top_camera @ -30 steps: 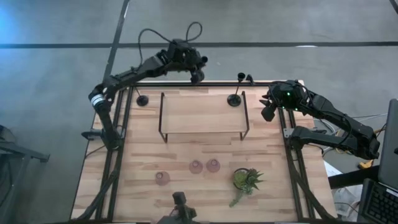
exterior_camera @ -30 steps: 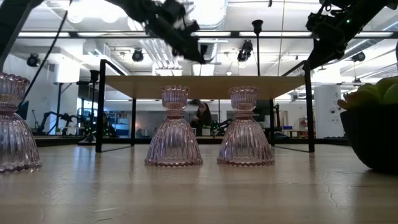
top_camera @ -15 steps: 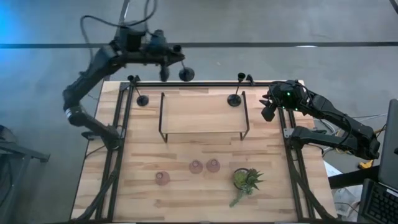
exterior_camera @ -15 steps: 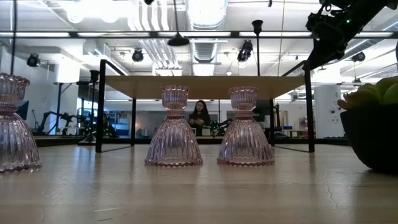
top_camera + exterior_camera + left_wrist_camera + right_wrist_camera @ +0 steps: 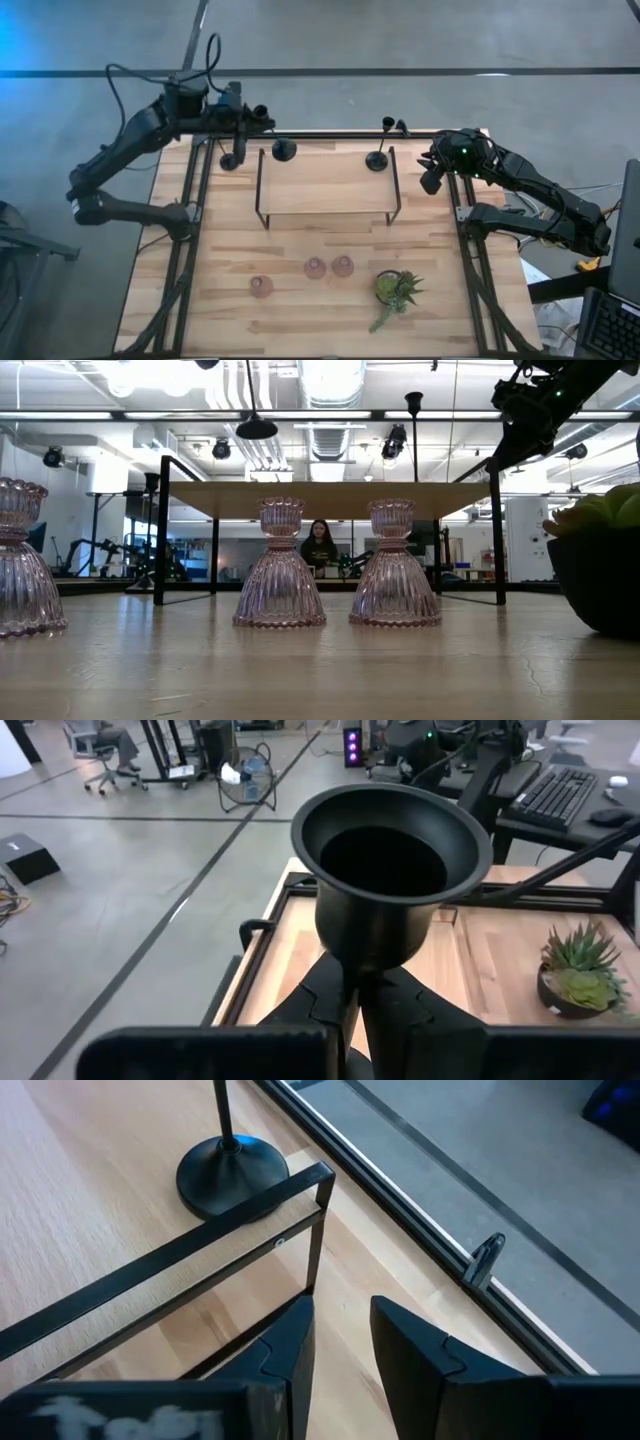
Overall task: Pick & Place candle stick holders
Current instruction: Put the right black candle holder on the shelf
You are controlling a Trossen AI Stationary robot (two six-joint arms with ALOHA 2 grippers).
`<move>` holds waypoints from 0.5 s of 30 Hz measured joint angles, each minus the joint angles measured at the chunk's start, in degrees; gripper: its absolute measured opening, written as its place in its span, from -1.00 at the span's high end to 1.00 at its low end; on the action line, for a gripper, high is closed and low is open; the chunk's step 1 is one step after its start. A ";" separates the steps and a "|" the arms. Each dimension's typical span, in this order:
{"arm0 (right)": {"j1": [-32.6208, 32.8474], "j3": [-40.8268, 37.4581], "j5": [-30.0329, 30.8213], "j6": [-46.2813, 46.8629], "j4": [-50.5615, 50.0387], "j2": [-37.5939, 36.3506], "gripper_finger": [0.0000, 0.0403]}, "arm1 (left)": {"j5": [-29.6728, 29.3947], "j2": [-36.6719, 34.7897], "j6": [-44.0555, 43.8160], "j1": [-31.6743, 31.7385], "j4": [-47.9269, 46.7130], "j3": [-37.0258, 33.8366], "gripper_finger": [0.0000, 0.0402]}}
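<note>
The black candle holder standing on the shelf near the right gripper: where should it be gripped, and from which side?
Probably its thin upright stem, above the wide disc base, coming level from the right gripper's side: the flat base gives fingers no hold.

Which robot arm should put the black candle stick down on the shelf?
The left one. Its left gripper already holds the black candle stick above the shelf. The right gripper waits empty beside it.
</note>
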 joint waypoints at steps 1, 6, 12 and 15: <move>0.00 0.00 0.00 0.02 0.01 0.01 0.54 | 0.02 -1.11 -0.37 0.00 1.77 -2.26 0.91; 0.00 0.00 -0.02 1.06 0.01 -0.01 0.50 | -0.01 -4.48 -0.73 0.02 5.37 -10.21 0.91; 0.00 0.00 0.00 1.25 0.29 0.01 0.48 | -0.03 -6.00 -1.18 0.07 5.88 -14.08 0.91; 0.00 -0.02 0.00 1.27 1.43 0.01 0.50 | -1.12 -5.99 -1.49 0.07 6.44 -15.07 0.91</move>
